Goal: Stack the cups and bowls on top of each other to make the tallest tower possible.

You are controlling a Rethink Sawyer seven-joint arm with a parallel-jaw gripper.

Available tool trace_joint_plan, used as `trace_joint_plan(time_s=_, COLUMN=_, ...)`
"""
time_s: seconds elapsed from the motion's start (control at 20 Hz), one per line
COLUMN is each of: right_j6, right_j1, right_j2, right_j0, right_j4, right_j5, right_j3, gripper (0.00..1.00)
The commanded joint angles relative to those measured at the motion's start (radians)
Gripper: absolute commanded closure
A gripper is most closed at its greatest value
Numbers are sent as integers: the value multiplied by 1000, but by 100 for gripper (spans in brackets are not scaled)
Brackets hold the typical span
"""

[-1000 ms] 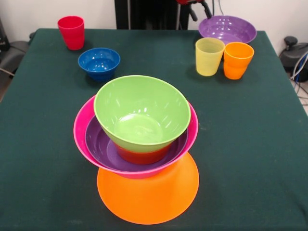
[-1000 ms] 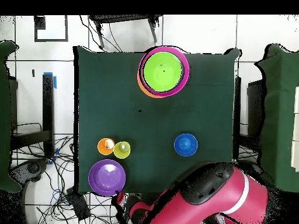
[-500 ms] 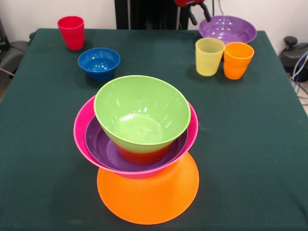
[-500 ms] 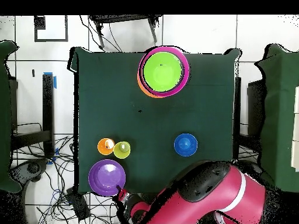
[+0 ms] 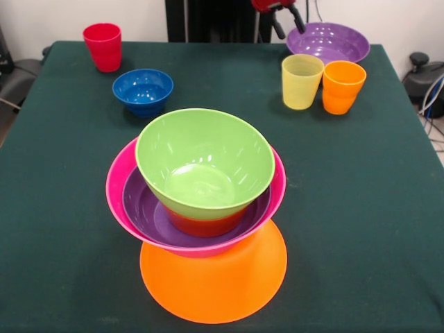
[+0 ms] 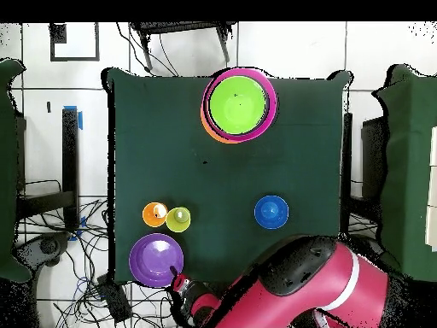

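Note:
The tower (image 5: 205, 208) stands near the table's front: an upturned orange bowl (image 5: 211, 288) under a hot pink bowl (image 5: 116, 187), a purple bowl (image 5: 146, 211), a small red-orange bowl (image 5: 205, 224) and a lime green bowl (image 5: 205, 163) on top. A second purple bowl (image 5: 327, 41) sits at the far right, with my gripper (image 5: 288, 22) just left of its rim, fingers apart and empty. The yellow cup (image 5: 301, 81) and orange cup (image 5: 343, 87) stand side by side. The blue bowl (image 5: 143, 90) and red cup (image 5: 103, 46) sit at the far left. In the overhead view the gripper (image 6: 177, 279) is beside the purple bowl (image 6: 155, 259).
The dark green table (image 5: 361, 208) fills the front view. The black pedestal (image 5: 208, 19) stands at its far edge. In the overhead view the red arm (image 6: 299, 286) covers the table's lower right corner and hides the red cup. Cables lie on the floor at the lower left (image 6: 94, 282).
The gripper has moved a little nearer to the loose purple bowl's rim. The arm has shifted slightly with it. The bowls and cups have not moved.

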Motion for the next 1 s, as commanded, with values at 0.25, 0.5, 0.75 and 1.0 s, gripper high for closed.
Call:
trace_joint_plan(time_s=0.25, right_j6=59, right_j1=75, right_j2=47, right_j0=35, right_j4=3, right_j5=-1, right_j3=-243, gripper=0)
trace_joint_plan(time_s=0.5, right_j6=54, right_j1=101, right_j2=31, right_j0=45, right_j4=6, right_j5=-8, right_j3=-259, gripper=0)
trace_joint_plan(time_s=0.75, right_j6=30, right_j1=83, right_j2=13, right_j0=82, right_j4=10, right_j5=4, right_j3=-267, gripper=0)
trace_joint_plan(time_s=1.0, right_j6=34, right_j1=56, right_j2=21, right_j0=94, right_j4=-11, right_j5=66, right_j3=-276, gripper=100)
